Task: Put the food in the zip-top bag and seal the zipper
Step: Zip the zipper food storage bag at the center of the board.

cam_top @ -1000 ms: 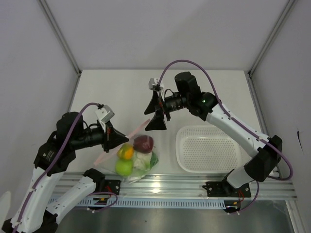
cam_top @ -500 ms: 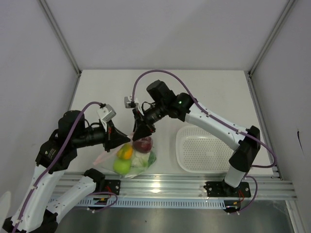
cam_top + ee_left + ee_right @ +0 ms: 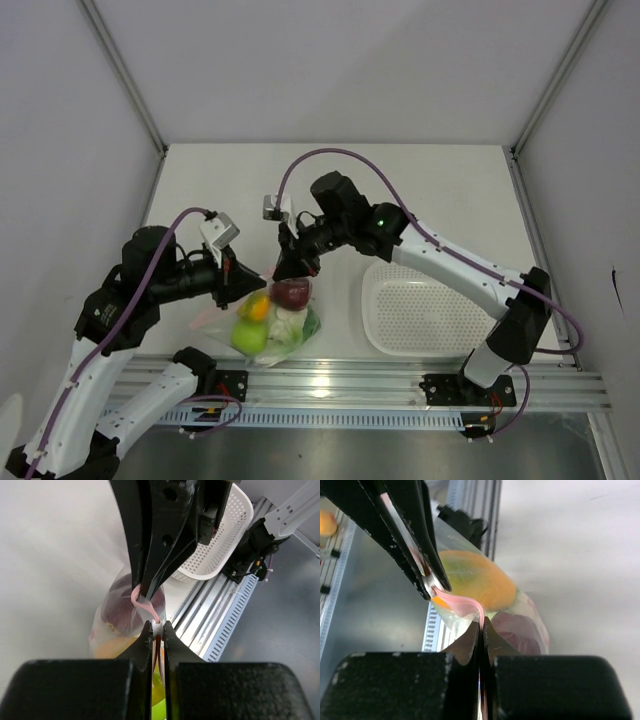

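The zip-top bag (image 3: 278, 322) hangs near the table's front edge, between the two arms, with the food inside. In it I see a dark red apple (image 3: 292, 292), a yellow-orange fruit (image 3: 255, 309), a green apple (image 3: 250, 341) and white cauliflower (image 3: 287, 325). My left gripper (image 3: 157, 626) is shut on the pink zipper (image 3: 146, 605) at a white piece on the strip. A short way along the same strip, my right gripper (image 3: 481, 625) is shut on the zipper (image 3: 461, 602). From above, both grippers meet over the bag's top: left (image 3: 260, 284), right (image 3: 283, 275).
An empty white perforated basket (image 3: 430, 306) stands to the right of the bag. The aluminium rail (image 3: 400, 380) runs along the near edge, just in front of the bag. White walls enclose the table on the left, back and right.
My right arm swung from the table's middle down to the bag, and its open gripper shut on the pink strip. The left gripper kept its hold, and the bag shifted slightly.
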`<state>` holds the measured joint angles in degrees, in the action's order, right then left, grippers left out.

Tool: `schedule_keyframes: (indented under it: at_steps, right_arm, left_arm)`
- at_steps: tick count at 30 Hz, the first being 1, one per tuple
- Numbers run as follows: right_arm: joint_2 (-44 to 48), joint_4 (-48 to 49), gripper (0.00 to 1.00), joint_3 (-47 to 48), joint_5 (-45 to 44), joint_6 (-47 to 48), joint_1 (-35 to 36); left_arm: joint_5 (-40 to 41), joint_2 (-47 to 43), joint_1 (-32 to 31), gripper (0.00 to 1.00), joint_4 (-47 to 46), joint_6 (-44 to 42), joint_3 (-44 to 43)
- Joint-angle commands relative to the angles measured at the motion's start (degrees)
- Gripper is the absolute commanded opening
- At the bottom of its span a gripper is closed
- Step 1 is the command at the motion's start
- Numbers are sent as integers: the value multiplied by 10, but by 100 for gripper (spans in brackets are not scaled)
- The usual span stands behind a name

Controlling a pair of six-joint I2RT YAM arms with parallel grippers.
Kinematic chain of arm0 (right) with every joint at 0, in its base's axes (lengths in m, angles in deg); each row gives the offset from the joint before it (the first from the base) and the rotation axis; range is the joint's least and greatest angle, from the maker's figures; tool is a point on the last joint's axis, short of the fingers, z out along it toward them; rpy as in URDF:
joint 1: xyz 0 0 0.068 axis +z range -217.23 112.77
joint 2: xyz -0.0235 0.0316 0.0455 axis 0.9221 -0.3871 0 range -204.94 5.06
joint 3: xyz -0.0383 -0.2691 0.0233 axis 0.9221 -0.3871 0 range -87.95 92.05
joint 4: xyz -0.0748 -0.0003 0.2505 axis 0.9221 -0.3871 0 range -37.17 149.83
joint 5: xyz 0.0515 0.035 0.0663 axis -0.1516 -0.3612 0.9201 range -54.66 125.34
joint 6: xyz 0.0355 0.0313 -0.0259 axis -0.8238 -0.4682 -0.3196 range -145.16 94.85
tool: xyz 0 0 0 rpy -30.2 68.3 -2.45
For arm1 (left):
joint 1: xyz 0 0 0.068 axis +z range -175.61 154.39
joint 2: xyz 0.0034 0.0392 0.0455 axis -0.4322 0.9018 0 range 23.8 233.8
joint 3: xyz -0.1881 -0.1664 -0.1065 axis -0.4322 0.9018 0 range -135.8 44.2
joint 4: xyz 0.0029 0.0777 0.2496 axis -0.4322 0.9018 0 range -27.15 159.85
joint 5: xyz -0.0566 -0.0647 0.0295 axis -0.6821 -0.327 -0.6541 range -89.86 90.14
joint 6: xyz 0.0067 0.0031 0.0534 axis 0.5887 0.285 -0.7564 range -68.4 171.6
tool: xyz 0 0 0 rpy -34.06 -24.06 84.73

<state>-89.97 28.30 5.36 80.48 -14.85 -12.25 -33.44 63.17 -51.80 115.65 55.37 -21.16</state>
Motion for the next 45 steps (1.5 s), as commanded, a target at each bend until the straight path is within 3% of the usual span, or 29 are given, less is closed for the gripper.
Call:
schedule_keyframes:
  at_steps: [1, 13, 22, 28, 32, 35, 36, 38, 39, 40, 41, 42, 45]
  right_arm:
    - [47, 89, 0, -33, -102, -43, -31]
    - [132, 165, 0, -133, -237, -100, -95]
    - [157, 184, 0, -169, -290, -147, -127]
    - [162, 181, 0, -171, -306, -155, -131]
    - [162, 199, 0, -174, -264, -165, -129]
    - [143, 200, 0, -167, -246, -168, -117]
    - [131, 200, 0, -165, -247, -169, -113]
    - [118, 203, 0, -159, -248, -174, -103]
    - [113, 203, 0, -155, -249, -176, -102]
    - [101, 203, 0, -153, -250, -179, -100]
    - [97, 204, 0, -147, -252, -180, -99]
    - [91, 203, 0, -143, -254, -183, -99]
    - [64, 194, 0, -118, -268, -186, -102]
  left_arm:
    - [-11, -5, 0, 1, -36, -11, -7]
    - [80, -25, 0, 3, -9, -5, 1]
    - [171, -62, 0, 4, 13, 19, 13]
    - [286, -94, 0, 1, 12, 59, 16]
    - [316, -101, 0, 2, 6, 70, 18]
    - [309, -99, 0, 11, -13, 73, 26]
    - [309, -99, 0, 19, -17, 77, 28]
    - [323, -97, 0, 42, -32, 78, 30]
    - [332, -97, 0, 64, -40, 82, 28]
    - [344, -98, 0, 74, -48, 83, 30]
    - [372, -99, 0, 95, -65, 83, 30]
    - [383, -99, 0, 99, -71, 82, 28]
    - [433, -101, 0, 100, -90, 83, 14]
